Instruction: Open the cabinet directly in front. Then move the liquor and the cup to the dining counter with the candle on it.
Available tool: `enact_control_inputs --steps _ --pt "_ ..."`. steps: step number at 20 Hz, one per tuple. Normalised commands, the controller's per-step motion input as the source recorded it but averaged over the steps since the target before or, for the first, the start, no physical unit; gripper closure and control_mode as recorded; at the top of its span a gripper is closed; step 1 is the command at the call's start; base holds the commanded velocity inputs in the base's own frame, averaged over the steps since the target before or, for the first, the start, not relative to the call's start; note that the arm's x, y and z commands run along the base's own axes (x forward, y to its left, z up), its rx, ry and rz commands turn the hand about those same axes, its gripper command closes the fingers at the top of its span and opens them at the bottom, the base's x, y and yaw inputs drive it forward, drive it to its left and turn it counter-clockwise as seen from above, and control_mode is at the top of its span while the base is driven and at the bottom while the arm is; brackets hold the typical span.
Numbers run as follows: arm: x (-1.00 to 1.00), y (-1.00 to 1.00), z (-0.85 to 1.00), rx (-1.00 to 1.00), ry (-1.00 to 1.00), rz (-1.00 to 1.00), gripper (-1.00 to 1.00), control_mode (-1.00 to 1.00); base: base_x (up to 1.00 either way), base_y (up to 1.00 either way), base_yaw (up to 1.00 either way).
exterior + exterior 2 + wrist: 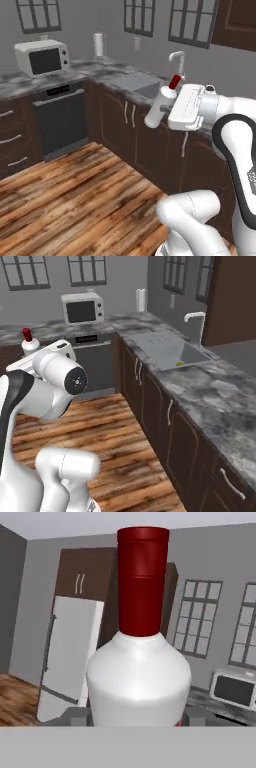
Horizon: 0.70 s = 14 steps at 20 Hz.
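Jaws clenched on liquor (161,104), gripper (172,106) holding bottle body from its side; bottle tilted in left base view, red cap uppermost, base lowest; in hand view cap rises straight ahead of jaws, shoulder between fingertips; sink counter (107,72) beyond and below jaws, microwave (42,56) far off. Judgement: transit step toward dining counter; keep grip firm, swing slowly, level bottle before set-down.
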Motion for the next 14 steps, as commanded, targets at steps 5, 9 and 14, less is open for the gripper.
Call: enact_control_inputs --steps 5,9,14 --pt "0.00 0.00 0.00 0.00 0.00 0.00 1.00 1.00 -0.11 0.01 0.93" --pt "0.00 0.00 0.00 0.00 0.00 0.00 1.00 1.00 -0.05 0.05 0.91" --pt "0.00 0.00 0.00 0.00 0.00 0.00 1.00 1.00 0.00 0.15 0.85"
